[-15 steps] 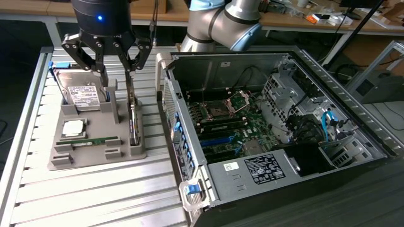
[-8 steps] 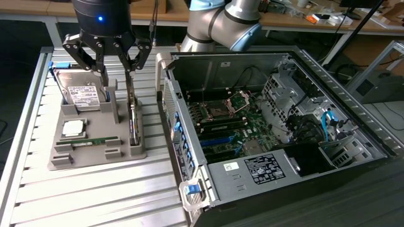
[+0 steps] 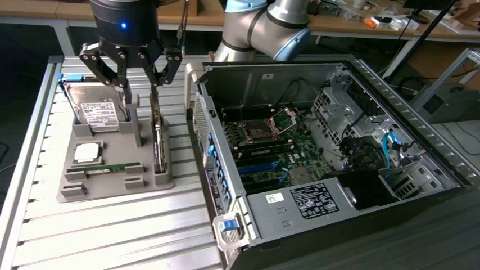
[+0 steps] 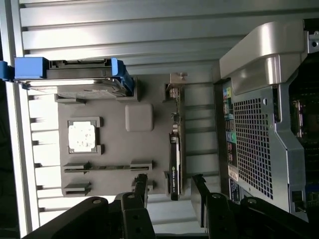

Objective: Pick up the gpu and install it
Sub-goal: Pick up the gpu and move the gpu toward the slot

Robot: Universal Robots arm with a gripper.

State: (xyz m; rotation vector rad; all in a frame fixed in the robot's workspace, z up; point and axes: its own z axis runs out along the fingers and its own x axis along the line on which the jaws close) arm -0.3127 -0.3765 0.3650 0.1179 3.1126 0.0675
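The work goes on at a slatted metal table [image 3: 112, 236], pale and ribbed, which fills the lower left of the exterior view. Wooden benches with clutter run along the top of the frame behind it. A grey tray [image 3: 112, 188] lies on the table, and an open computer case [image 3: 420, 135] stands just beside it on the exterior view's right, its motherboard [image 3: 285, 152] and cables bare to the room.

The tray carries a hard drive [image 3: 98, 109] at its far end, a square processor chip [image 3: 87, 152] and a green memory stick [image 3: 105, 167]. The gpu [image 3: 158, 140] stands on its long edge in a slot along the tray's side nearest the case.

The arm [image 3: 262, 28] reaches in from the top of the frame. Its gripper [image 3: 140, 95] hangs over the tray at the upper left with a small blue light glowing on its body. The jaws are spread wide and have hold of nothing. In the wrist view the gripper [image 4: 170, 186] straddles the line of the gpu [image 4: 173, 154], one finger on either side and a gap showing at each.

The hard drive has a white label and the power supply [image 3: 315, 199] in the case a black one, but I cannot read the print on either. The gpu bears a small green mark, also unreadable.
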